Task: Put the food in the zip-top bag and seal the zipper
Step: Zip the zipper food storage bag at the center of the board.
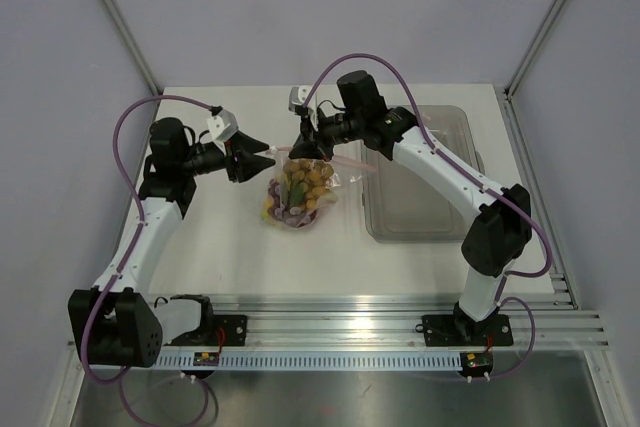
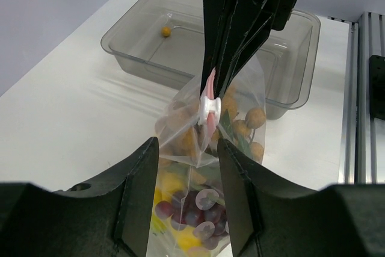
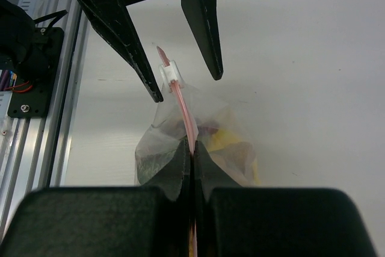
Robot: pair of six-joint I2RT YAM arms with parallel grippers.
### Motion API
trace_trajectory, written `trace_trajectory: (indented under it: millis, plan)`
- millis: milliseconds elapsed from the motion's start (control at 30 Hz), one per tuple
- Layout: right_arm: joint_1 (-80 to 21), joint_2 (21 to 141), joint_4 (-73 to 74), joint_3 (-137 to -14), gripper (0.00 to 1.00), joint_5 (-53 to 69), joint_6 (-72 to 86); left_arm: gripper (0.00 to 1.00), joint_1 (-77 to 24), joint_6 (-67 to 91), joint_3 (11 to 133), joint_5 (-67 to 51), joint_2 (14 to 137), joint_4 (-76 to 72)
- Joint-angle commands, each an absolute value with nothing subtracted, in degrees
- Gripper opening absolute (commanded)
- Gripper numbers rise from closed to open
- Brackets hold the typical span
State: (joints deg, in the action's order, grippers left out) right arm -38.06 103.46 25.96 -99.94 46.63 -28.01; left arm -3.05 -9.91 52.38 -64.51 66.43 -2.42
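The zip-top bag (image 1: 300,190) stands on the table, held up by its top edge, with the food inside. Through it I see dark red grapes (image 2: 198,206), yellow bananas (image 2: 171,185) and tan round fruits (image 2: 255,117). My right gripper (image 1: 305,142) is shut on the pink zipper (image 3: 183,109), its jaws pressed together on the strip (image 3: 192,148). A white slider (image 3: 172,71) sits on the zipper just beyond. My left gripper (image 1: 268,159) is open, its fingers (image 2: 141,173) either side of the bag's upper corner near the slider (image 2: 210,108), not gripping.
A rigid clear tray (image 1: 455,177) stands right of the bag, under the right arm. One small orange fruit (image 2: 165,30) lies in it. The aluminium rail (image 1: 380,322) runs along the near edge.
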Motion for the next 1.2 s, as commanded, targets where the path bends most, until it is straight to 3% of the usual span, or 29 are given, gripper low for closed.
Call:
trace_trajectory:
  millis: [0,167,400,500,533,600,700,867,1167]
  plan:
    - [-37.88,100.37,22.59,-101.16,0.00,48.95,-27.25,0.46,-3.08,-7.74,53.88,-67.68,66.27,-7.11]
    - [-37.88,101.16,23.46,-101.95,0.00,49.66,-27.25,0.43,-4.04,-6.94,54.40,-67.41,66.88,-7.91]
    - [-37.88,101.60,24.17,-102.66,0.00,49.83,-27.42,0.21,-4.39,-6.68,55.46,-68.12,67.94,-6.94]
    - [-37.88,101.86,25.04,-102.83,0.00,49.75,-27.51,0.01,-4.57,-6.68,55.81,-67.94,67.94,-6.68]
    - [-37.88,101.78,25.22,-103.01,0.00,49.14,-27.51,0.00,-4.57,-6.59,56.16,-67.77,67.85,-6.07]
    - [-37.88,101.87,26.62,-103.80,0.28,48.43,-27.86,0.00,-4.57,-7.12,56.51,-67.85,67.59,-5.19]
    - [-37.88,101.60,29.60,-105.64,0.52,47.64,-29.96,0.00,-4.57,-8.00,56.78,-68.20,67.24,-4.31]
    - [-37.88,101.86,34.88,-111.08,0.59,50.97,-33.66,0.00,-4.57,-8.17,57.13,-68.82,66.97,-4.13]
    - [-38.49,109.86,44.21,-123.12,0.58,54.93,-34.98,0.00,-4.57,-8.09,58.27,-70.05,67.15,-4.04]
